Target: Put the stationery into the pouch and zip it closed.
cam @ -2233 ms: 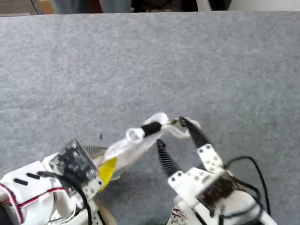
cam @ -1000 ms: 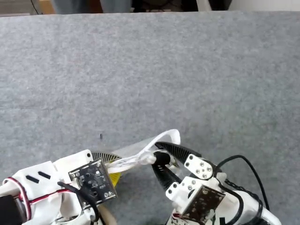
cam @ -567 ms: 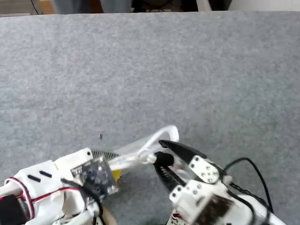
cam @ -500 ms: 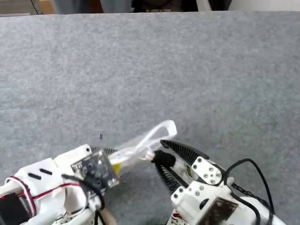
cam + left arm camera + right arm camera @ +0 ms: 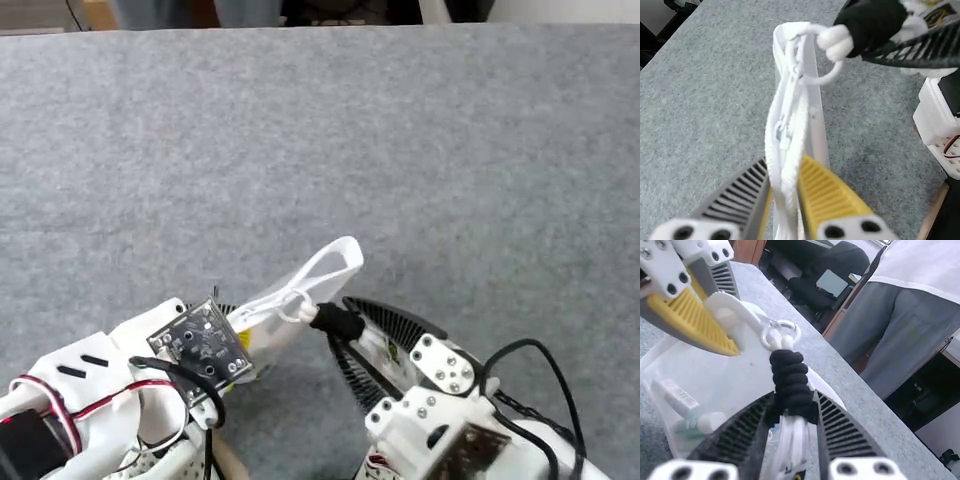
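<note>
High view: clear pouch (image 5: 272,322) strung between the two arms over the grey table (image 5: 400,150), close to their bases.
Left gripper (image 5: 785,167): clenched on the pouch's white zip band, grey finger on one side, yellow finger on the other.
Right gripper (image 5: 794,401): black fingers pinched tight on a black cord (image 5: 789,371).
Cord: knotted to a white ring (image 5: 832,79) at the end of the zip band.
Stationery (image 5: 677,394): inside the pouch, pale sticks lying against its clear wall.
</note>
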`<state>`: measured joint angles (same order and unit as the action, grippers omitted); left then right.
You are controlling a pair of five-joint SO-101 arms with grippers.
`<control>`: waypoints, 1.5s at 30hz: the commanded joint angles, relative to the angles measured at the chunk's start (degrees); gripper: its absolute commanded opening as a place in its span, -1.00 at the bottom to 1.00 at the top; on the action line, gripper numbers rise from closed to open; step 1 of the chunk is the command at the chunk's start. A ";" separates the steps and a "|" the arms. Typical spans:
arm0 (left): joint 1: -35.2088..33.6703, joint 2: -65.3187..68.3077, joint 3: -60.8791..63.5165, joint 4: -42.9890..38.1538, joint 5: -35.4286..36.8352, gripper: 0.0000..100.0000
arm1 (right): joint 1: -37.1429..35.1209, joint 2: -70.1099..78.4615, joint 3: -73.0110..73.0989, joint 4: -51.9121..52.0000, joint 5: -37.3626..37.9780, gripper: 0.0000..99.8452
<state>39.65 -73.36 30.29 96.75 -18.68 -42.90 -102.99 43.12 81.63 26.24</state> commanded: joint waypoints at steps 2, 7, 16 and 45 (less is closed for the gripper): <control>-0.57 0.44 3.74 1.05 -0.35 -0.94 | -0.44 1.10 0.22 -5.45 0.26 -0.77; -0.57 0.44 3.74 1.05 -0.35 -0.94 | -0.44 1.19 0.40 -7.74 0.26 -0.77; -0.57 0.44 3.74 1.05 -0.35 -0.94 | -0.70 1.63 0.92 -7.56 0.26 -0.69; -1.10 0.44 5.93 -1.32 -0.35 -0.94 | -7.65 1.19 4.09 -3.78 -20.66 -0.71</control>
<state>39.12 -73.36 32.48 95.16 -18.68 -49.85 -102.99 46.64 76.97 8.48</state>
